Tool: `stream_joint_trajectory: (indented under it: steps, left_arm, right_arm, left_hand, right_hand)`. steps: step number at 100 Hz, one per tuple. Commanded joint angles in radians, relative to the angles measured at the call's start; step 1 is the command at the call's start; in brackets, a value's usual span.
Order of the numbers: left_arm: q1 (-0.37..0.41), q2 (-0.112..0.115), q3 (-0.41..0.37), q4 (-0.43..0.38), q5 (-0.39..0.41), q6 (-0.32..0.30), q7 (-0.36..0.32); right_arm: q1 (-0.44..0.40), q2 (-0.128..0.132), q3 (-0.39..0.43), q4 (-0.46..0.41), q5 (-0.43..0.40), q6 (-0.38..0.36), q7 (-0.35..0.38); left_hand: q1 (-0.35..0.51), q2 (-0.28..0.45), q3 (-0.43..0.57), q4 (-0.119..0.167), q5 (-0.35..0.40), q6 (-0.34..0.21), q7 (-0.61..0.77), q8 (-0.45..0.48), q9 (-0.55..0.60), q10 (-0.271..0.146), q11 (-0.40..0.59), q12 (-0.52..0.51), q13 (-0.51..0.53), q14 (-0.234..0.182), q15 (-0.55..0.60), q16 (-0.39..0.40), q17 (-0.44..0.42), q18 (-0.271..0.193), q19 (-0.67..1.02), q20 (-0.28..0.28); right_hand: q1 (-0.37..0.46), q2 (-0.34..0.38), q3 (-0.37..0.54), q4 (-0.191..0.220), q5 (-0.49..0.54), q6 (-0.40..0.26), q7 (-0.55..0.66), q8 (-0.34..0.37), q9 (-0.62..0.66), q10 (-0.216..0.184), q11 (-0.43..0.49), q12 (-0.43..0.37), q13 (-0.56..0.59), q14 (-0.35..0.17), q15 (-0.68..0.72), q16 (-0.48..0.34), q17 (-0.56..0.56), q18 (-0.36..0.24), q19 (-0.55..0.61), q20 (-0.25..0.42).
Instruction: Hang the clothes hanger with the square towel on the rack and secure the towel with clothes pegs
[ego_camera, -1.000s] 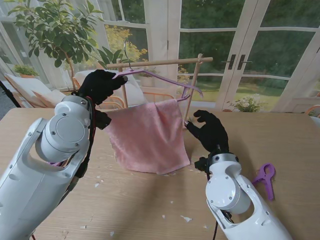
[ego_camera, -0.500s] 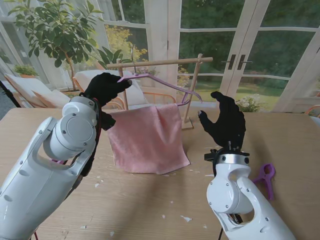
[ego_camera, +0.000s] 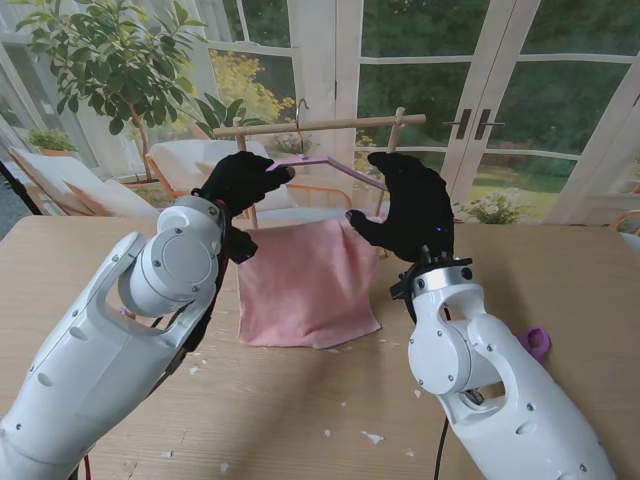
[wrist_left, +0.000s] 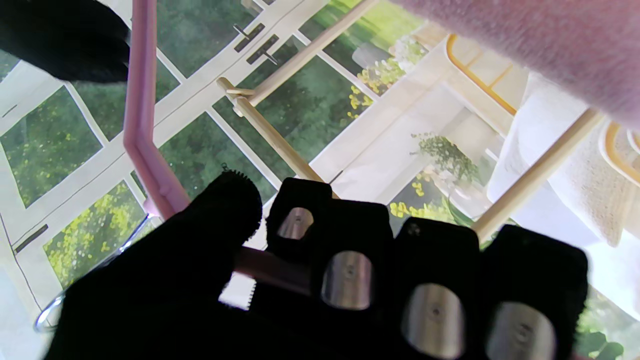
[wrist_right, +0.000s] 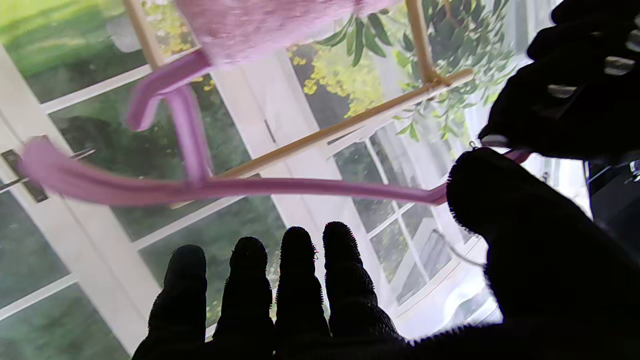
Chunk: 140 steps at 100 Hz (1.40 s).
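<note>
1. Pink plastic clothes hanger (ego_camera: 330, 164) carrying pink square towel (ego_camera: 305, 280), raised just under wooden rack (ego_camera: 320, 125).
2. Left hand (ego_camera: 243, 180) clenched on hanger.
3. Right hand (ego_camera: 408, 205) fingers straight beside hanger; grip unclear.
4. Purple peg (ego_camera: 536, 342) on desk (ego_camera: 560, 270).

Stand view overhead; wrist views close, sharing the rack (ego_camera: 320, 125).

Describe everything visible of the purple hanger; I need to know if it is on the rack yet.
The thin purple plastic clothes hanger has a metal wire hook, sloping arms and a lower bar draped with the pink square towel. The left hand grips one arm; the right hand is at the other end, apparently touching it. It is held roughly level just under the wooden rack's top rail, hook rising at the rail. Whether it is over the rail I cannot tell.
</note>
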Motion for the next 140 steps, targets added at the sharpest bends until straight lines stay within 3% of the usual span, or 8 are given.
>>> stream_joint_trajectory:
  steps: [1, 35, 53, 75, 102, 111, 128, 140]
  left_arm:
    - [-0.005, -0.011, 0.007, -0.002, -0.001, -0.007, -0.015]
    - [-0.016, -0.007, 0.02, -0.003, -0.008, -0.039, -0.034]
    - [-0.03, -0.004, 0.023, 0.0, -0.006, -0.052, -0.046]
    - [-0.051, 0.003, 0.036, -0.002, 0.003, -0.038, -0.076]
    - [-0.052, -0.001, 0.044, -0.005, 0.008, -0.016, -0.068]
    - [-0.047, -0.005, 0.042, -0.006, 0.0, -0.011, -0.057]
    - [-0.04, -0.005, 0.037, -0.018, -0.031, 0.001, -0.061]
    - [-0.037, 0.0, 0.029, -0.026, -0.046, -0.004, -0.079]
  right_arm:
    - [0.027, -0.006, -0.015, -0.007, -0.003, 0.006, 0.009]
    - [0.142, -0.017, -0.084, 0.058, 0.046, 0.069, 0.046]
    - [0.16, -0.035, -0.088, 0.081, 0.159, 0.066, 0.03]
    - [0.18, -0.048, -0.1, 0.111, 0.198, 0.052, 0.001]
    - [0.195, -0.067, -0.117, 0.141, 0.197, 0.063, -0.072]
    - [0.202, -0.07, -0.122, 0.152, 0.176, 0.07, -0.095]
    - [0.214, -0.076, -0.131, 0.169, 0.151, 0.083, -0.132]
    - [0.219, -0.076, -0.134, 0.173, 0.128, 0.107, -0.14]
  left_hand:
    - [-0.036, 0.042, 0.009, 0.025, 0.055, 0.007, 0.024, 0.037, 0.037, -0.05, 0.054, 0.002, 0.038, 0.006, 0.105, -0.008, 0.037, 0.005, 0.294, 0.054]
    - [-0.04, 0.041, 0.011, 0.024, 0.055, 0.005, 0.024, 0.037, 0.037, -0.051, 0.054, 0.002, 0.038, 0.006, 0.105, -0.008, 0.038, 0.004, 0.294, 0.053]
    - [-0.043, 0.038, 0.014, 0.024, 0.055, 0.005, 0.025, 0.037, 0.037, -0.051, 0.054, 0.002, 0.038, 0.006, 0.105, -0.008, 0.038, 0.004, 0.294, 0.052]
    - [-0.046, 0.026, 0.015, 0.023, 0.032, -0.002, 0.019, 0.037, 0.037, -0.056, 0.04, -0.001, 0.038, 0.001, 0.092, -0.011, 0.043, -0.015, 0.294, 0.03]
    - [-0.026, -0.007, 0.047, 0.019, -0.104, 0.009, -0.035, 0.001, -0.053, -0.016, -0.051, 0.01, 0.035, 0.021, -0.028, 0.02, 0.047, -0.034, 0.294, -0.133]
    - [0.031, -0.036, 0.009, -0.028, -0.189, 0.032, -0.088, -0.058, -0.146, 0.053, -0.158, -0.023, -0.06, 0.129, -0.211, 0.108, 0.039, 0.067, 0.197, -0.23]
    - [0.115, -0.064, -0.115, -0.034, -0.47, 0.079, -0.328, -0.372, -0.485, 0.153, -0.59, -0.247, -0.493, 0.256, -0.756, 0.061, -0.525, 0.138, -0.376, -0.046]
    - [-0.012, -0.047, 0.017, 0.026, -0.612, 0.176, -0.648, -0.821, -0.764, 0.142, -0.916, -0.586, -0.787, 0.185, -1.136, -0.198, -0.906, 0.066, -0.68, -0.426]
  right_hand:
    - [-0.033, -0.027, -0.018, -0.009, -0.005, 0.019, -0.022, -0.011, -0.015, 0.002, -0.02, -0.007, -0.021, -0.023, -0.009, -0.009, -0.006, -0.026, -0.038, 0.217]
    - [0.014, 0.023, -0.028, 0.002, 0.091, 0.0, 0.025, 0.001, 0.144, 0.012, 0.025, 0.017, 0.114, 0.011, 0.07, 0.03, 0.094, 0.039, 0.025, 0.256]
    - [0.069, 0.057, 0.03, 0.009, 0.372, -0.076, 0.296, 0.128, 0.523, 0.027, 0.234, 0.153, 0.483, 0.14, 0.471, 0.239, 0.352, 0.152, 0.543, 0.438]
    - [0.118, 0.069, 0.029, -0.066, 0.526, -0.225, 0.784, 0.456, 0.698, 0.003, 0.693, 0.563, 0.667, 0.158, 1.114, 0.54, 0.575, 0.059, 1.249, 0.588]
    - [0.031, 0.279, 0.008, 0.045, 0.78, -0.203, 0.959, 0.75, 0.921, -0.043, 0.911, 0.813, 0.914, 0.096, 1.35, 0.736, 0.893, 0.007, 1.539, 0.598]
    - [0.014, 0.314, 0.009, 0.064, 0.809, -0.219, 0.982, 0.776, 0.978, -0.068, 0.924, 0.834, 0.994, 0.068, 1.409, 0.718, 1.026, -0.029, 1.624, 0.524]
    - [0.003, 0.339, -0.009, 0.106, 0.818, -0.238, 0.994, 0.789, 1.017, -0.093, 0.925, 0.851, 1.087, 0.031, 1.479, 0.684, 1.174, -0.108, 1.637, 0.603]
    - [0.0, 0.34, -0.012, 0.123, 0.824, -0.245, 0.998, 0.789, 1.034, -0.105, 0.923, 0.857, 1.109, 0.01, 1.503, 0.685, 1.185, -0.154, 1.637, 0.716]
